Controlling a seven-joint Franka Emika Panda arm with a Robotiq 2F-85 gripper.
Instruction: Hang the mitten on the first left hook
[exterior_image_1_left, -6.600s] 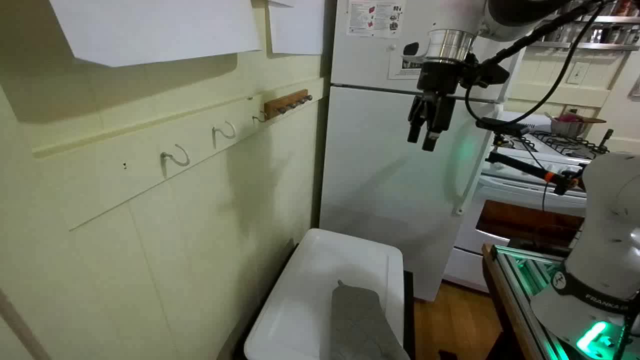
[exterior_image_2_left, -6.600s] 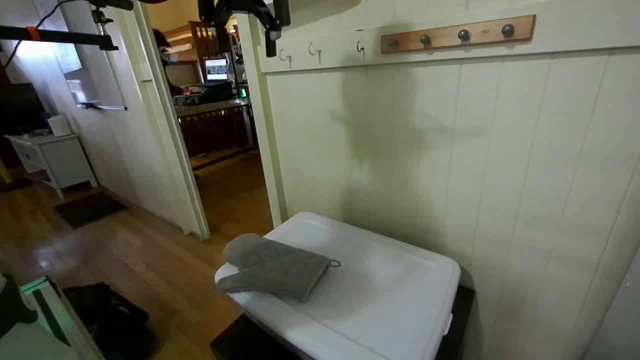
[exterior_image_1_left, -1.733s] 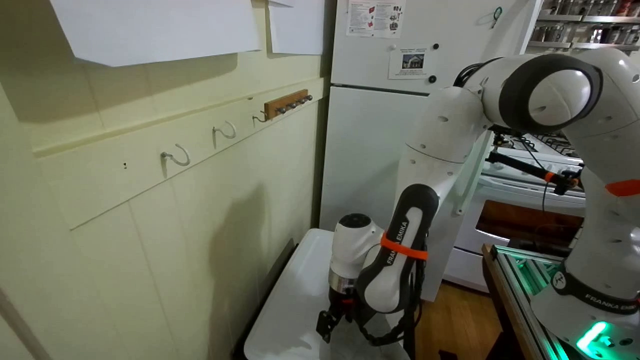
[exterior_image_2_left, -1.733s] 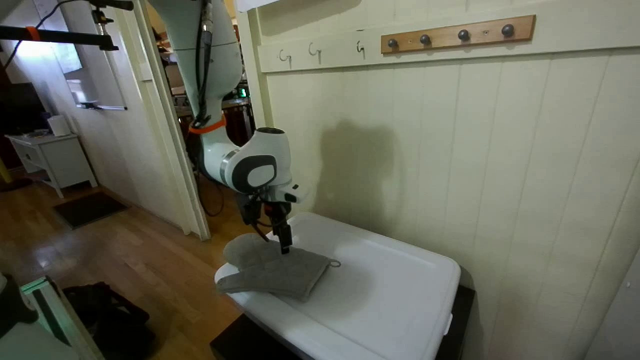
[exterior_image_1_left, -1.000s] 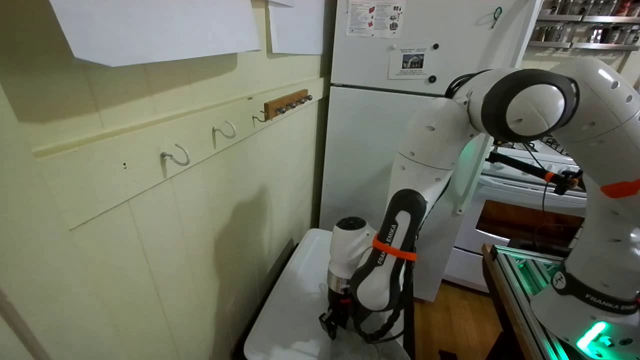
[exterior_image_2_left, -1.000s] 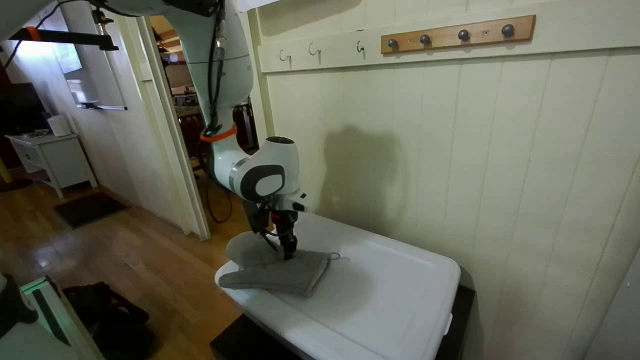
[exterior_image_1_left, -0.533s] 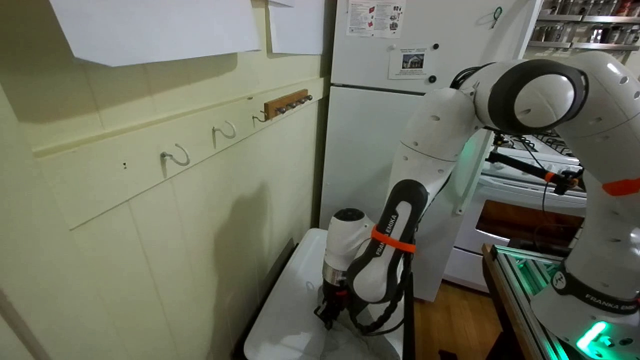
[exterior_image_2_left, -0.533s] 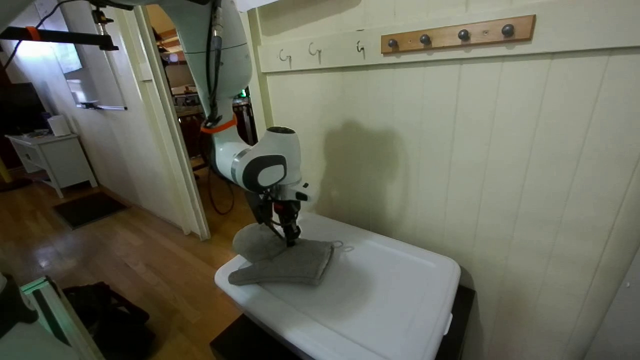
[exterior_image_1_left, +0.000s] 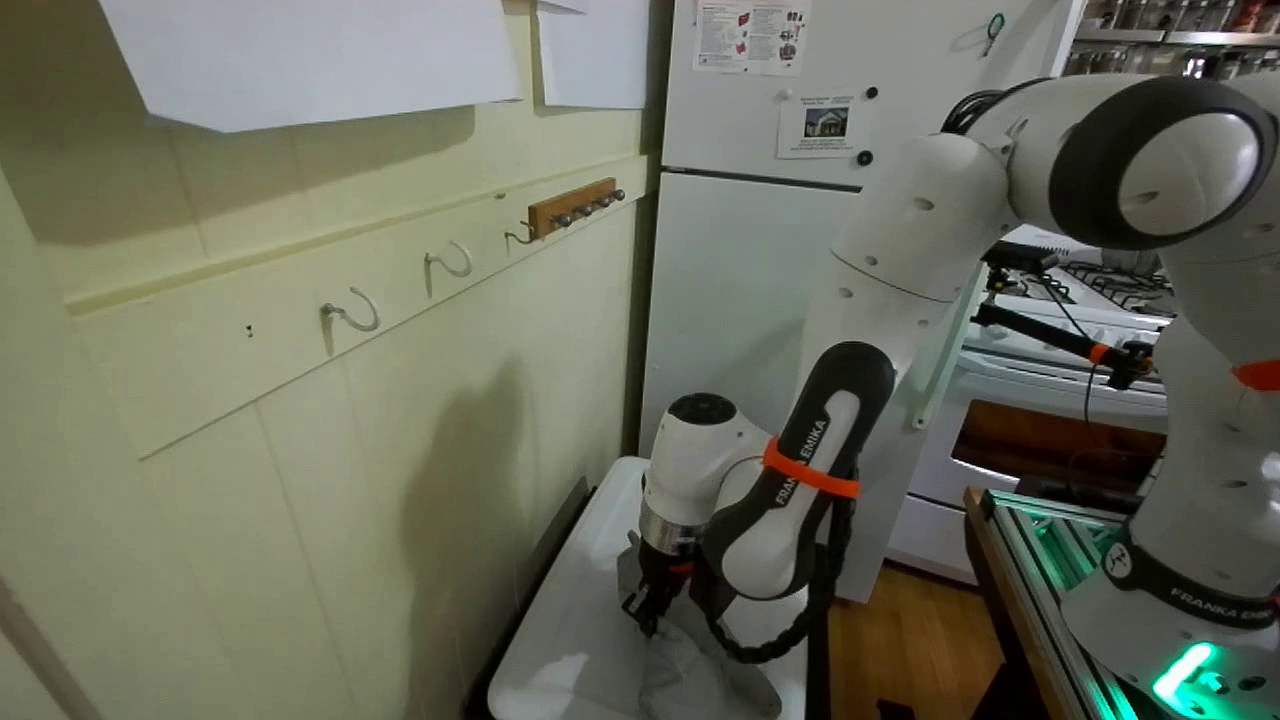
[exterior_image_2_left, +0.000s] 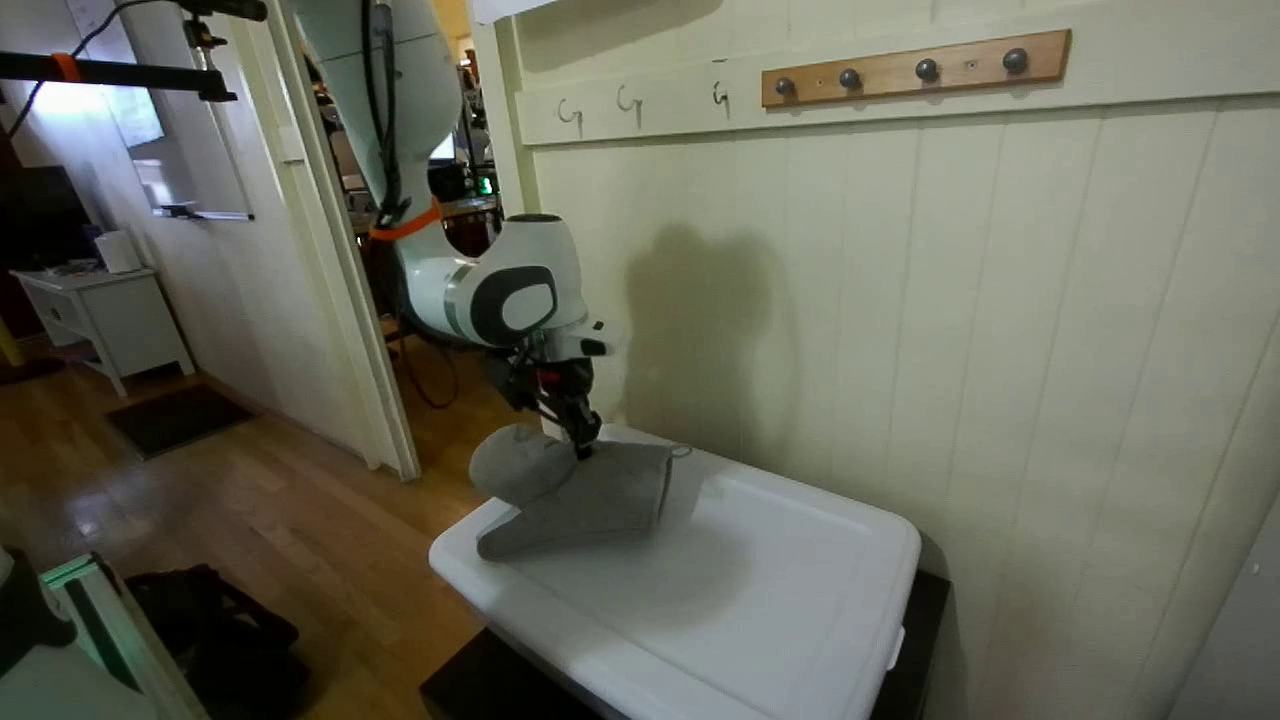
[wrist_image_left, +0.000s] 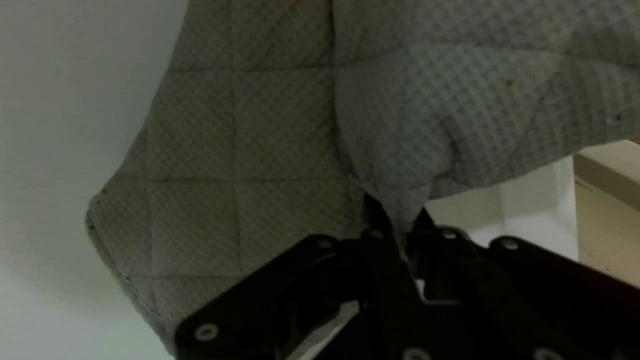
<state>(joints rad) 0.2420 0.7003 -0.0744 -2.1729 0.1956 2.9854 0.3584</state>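
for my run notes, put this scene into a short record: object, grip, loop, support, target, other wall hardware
object: grey quilted mitten
grip: gripper shut on a pinched fold of the mitten
loop: small loop, clear of the gripper
support: white surface below; whether the mitten touches it, unclear
target: leftmost metal hook, one of three; mitten not yet on it
other wall hardware: wooden rack with four knobs, right of the hooks

The mitten (exterior_image_2_left: 610, 505) is matt, quilted cloth; the left hook (exterior_image_1_left: 350, 321), metal; the lid (exterior_image_2_left: 790, 590), smooth plastic.
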